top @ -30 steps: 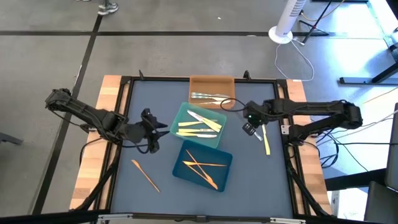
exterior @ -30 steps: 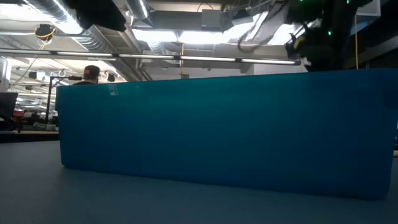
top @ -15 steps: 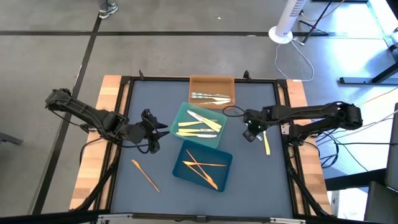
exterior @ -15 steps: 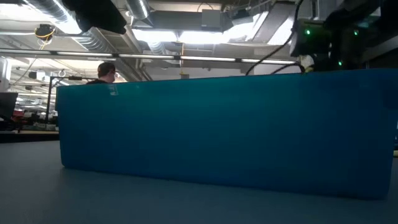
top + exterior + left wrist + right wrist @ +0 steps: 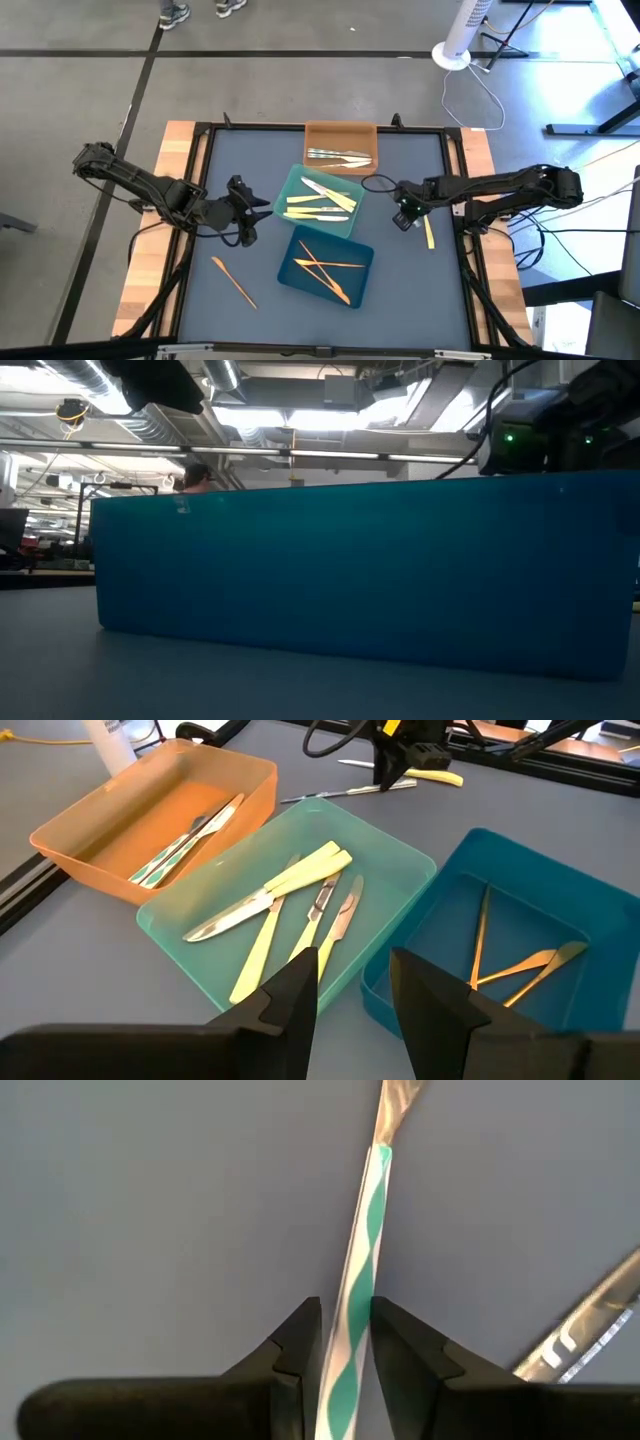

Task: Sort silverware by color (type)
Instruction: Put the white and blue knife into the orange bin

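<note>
The right claw is open around a thin, light, slippery striped utensil; grip mid-handle. The left claw hangs apart above the surface

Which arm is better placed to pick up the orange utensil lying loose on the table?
Left. The left gripper is open, empty, and on the same side of the teal tray as the orange utensil. The right gripper is beyond that tray, over a green-striped utensil.
</note>
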